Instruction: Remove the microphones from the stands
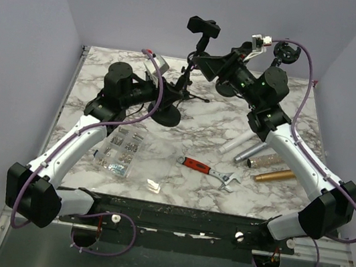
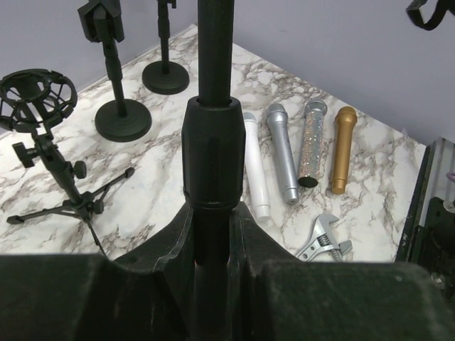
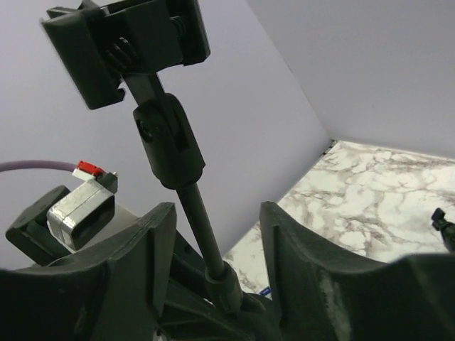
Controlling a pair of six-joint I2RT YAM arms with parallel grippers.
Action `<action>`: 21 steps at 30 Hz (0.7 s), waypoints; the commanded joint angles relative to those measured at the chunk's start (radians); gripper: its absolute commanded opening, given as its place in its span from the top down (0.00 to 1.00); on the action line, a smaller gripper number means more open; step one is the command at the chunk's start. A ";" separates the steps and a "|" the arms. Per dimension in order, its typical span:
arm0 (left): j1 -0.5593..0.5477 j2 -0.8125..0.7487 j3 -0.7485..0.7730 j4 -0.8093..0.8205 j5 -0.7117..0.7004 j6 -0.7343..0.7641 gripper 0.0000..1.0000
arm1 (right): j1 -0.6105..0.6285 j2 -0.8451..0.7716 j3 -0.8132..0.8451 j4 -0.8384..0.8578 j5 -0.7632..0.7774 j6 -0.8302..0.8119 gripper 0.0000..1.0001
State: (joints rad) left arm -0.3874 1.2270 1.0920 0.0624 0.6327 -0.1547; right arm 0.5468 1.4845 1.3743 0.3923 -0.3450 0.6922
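Low on the stand (image 1: 167, 115), the left hand (image 2: 211, 234) clamps its pole (image 2: 213, 50); higher, the right hand (image 3: 217, 217) gapes around the rod (image 3: 193, 209).

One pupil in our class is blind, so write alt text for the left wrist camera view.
The left gripper grips a black stand pole from both sides. Behind it on the marble table lies a row of four microphones: white, silver, glittery and gold.

Stand (image 2: 211, 149) matt black; table (image 1: 218, 133) marble-patterned, smooth; wrench (image 1: 211, 172) shiny metal.
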 commanded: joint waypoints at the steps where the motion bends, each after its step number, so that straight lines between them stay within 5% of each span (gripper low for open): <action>1: -0.028 -0.003 0.024 0.105 0.042 -0.036 1.00 | 0.002 0.044 0.021 0.016 0.061 0.023 0.52; 10: -0.069 -0.021 0.025 0.075 0.009 0.007 1.00 | 0.002 0.048 0.001 0.019 0.056 0.040 0.50; 11: -0.070 -0.021 0.026 0.073 0.009 0.007 1.00 | 0.002 0.046 -0.007 0.020 0.056 0.041 0.59; 13: -0.077 -0.017 0.035 0.058 0.007 0.009 1.00 | 0.002 0.041 -0.018 0.023 0.055 0.035 0.99; 14: -0.080 -0.015 0.047 0.036 0.000 0.006 0.95 | 0.002 0.038 -0.025 0.024 0.054 0.033 0.99; 15: -0.082 -0.009 0.062 0.015 -0.011 -0.007 0.77 | 0.002 0.033 -0.038 0.040 0.038 0.024 0.99; 17: -0.082 -0.006 0.085 -0.012 -0.036 -0.041 0.39 | 0.002 0.027 -0.063 0.081 0.007 -0.011 0.99; 18: -0.082 -0.010 0.087 -0.014 -0.027 -0.050 0.10 | 0.002 0.026 -0.075 0.099 -0.010 -0.028 1.00; 19: -0.082 -0.015 0.088 -0.013 -0.001 -0.050 0.02 | 0.002 0.026 -0.084 0.114 -0.022 -0.045 0.99; 21: -0.081 -0.030 0.097 -0.020 0.041 -0.043 0.02 | 0.002 0.026 -0.091 0.119 -0.045 -0.064 0.99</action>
State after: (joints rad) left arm -0.4614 1.2362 1.1378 0.0216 0.6079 -0.2031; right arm 0.5484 1.5192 1.3056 0.4351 -0.3347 0.6701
